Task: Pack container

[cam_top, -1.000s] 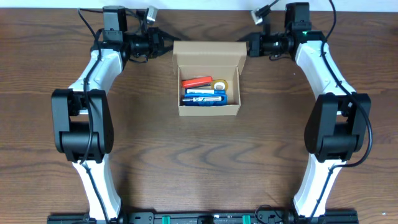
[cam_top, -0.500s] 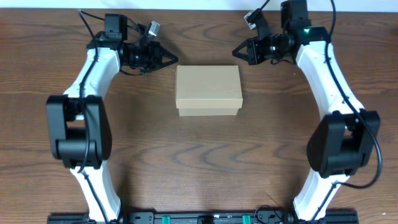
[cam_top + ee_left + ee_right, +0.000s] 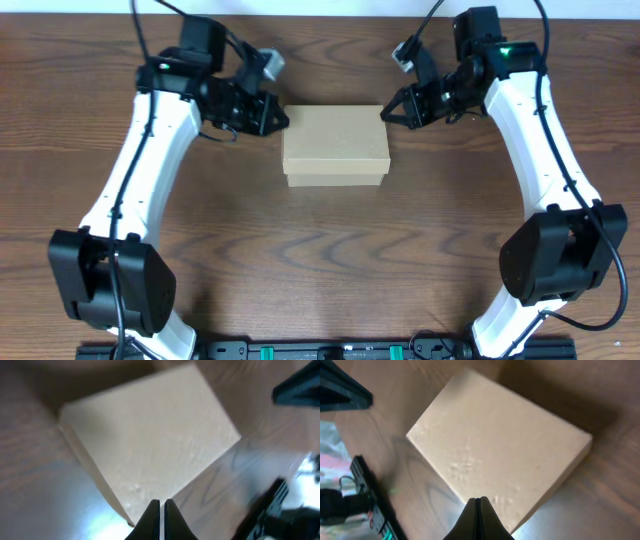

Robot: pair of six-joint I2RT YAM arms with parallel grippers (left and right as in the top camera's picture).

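Note:
The container (image 3: 335, 145) is a plain tan cardboard box in the middle of the table, its flap lid down flat, so its contents are hidden. It fills much of the left wrist view (image 3: 150, 445) and the right wrist view (image 3: 500, 455). My left gripper (image 3: 283, 118) is shut and empty, its tips at the box's back left corner (image 3: 161, 505). My right gripper (image 3: 386, 113) is shut and empty, its tips at the box's back right corner (image 3: 480, 502).
The box stands on a dark brown wooden table (image 3: 330, 250). A pale wall strip runs along the far edge (image 3: 320, 8). The arms' black base rail lies along the near edge (image 3: 330, 350).
One second ago the box stood open with pens and tape visible. Its lid is now down. Both grippers have moved from behind the box in to its back corners.

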